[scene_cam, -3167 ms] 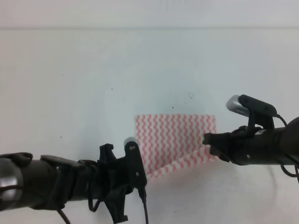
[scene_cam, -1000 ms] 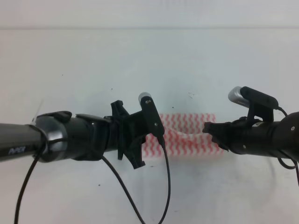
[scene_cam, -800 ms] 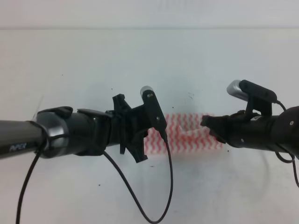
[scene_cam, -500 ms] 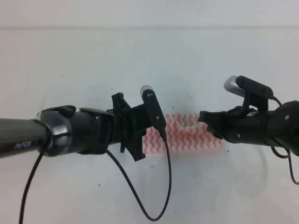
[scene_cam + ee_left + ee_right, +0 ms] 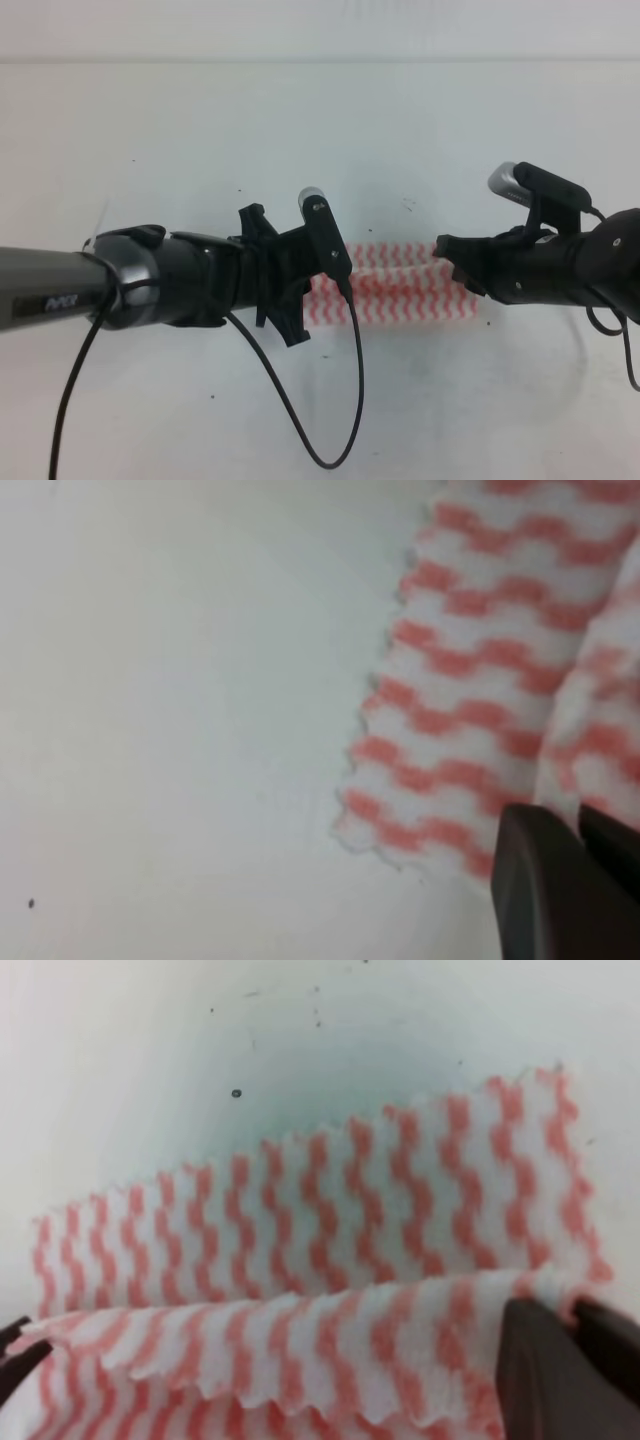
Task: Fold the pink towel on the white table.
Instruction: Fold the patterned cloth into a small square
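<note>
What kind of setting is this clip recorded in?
Probably a lab test bench, not a home: a bare white table, two black arms with wrist cameras, loose cabling, and a pink towel as the only item.

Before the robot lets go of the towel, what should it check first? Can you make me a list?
1. Towel doubled over: ok, a top layer lies over the lower one in the right wrist view.
2. Top edge lined up with the far edge: not ok, a strip of the lower layer shows beyond it.
3. Right end effector gripping the folded edge: ok, the cloth runs into it.
4. Left end effector gripping the cloth: cannot tell, only its tip shows, at the towel's corner.
5. Towel resting on the table: ok for the lower layer.
</note>
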Robot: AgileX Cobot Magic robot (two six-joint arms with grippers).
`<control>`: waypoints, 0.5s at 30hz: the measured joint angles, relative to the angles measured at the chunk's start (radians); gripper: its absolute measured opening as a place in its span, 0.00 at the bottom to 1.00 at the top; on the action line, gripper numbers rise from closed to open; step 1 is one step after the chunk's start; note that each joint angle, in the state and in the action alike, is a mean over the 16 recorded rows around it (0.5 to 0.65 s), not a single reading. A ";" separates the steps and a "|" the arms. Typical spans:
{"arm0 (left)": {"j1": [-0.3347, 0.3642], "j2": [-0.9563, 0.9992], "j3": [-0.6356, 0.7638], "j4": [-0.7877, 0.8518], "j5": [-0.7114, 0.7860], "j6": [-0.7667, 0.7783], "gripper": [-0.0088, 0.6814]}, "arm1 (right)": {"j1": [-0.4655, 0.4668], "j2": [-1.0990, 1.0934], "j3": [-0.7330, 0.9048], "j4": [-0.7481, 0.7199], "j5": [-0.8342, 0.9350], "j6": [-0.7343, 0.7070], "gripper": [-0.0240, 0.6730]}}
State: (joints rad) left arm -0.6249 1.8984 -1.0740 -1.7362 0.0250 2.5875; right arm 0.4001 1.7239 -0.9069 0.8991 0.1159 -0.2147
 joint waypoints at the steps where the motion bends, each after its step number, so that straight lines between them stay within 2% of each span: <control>1: 0.000 0.002 -0.001 0.005 -0.001 0.000 0.01 | 0.000 0.001 0.000 0.000 0.000 0.000 0.01; 15: 0.005 0.003 -0.015 0.005 -0.015 0.000 0.01 | 0.000 0.001 -0.002 0.001 -0.005 -0.001 0.01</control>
State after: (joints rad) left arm -0.6203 1.9014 -1.0891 -1.7313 0.0101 2.5879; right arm 0.4002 1.7247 -0.9091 0.8996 0.1108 -0.2152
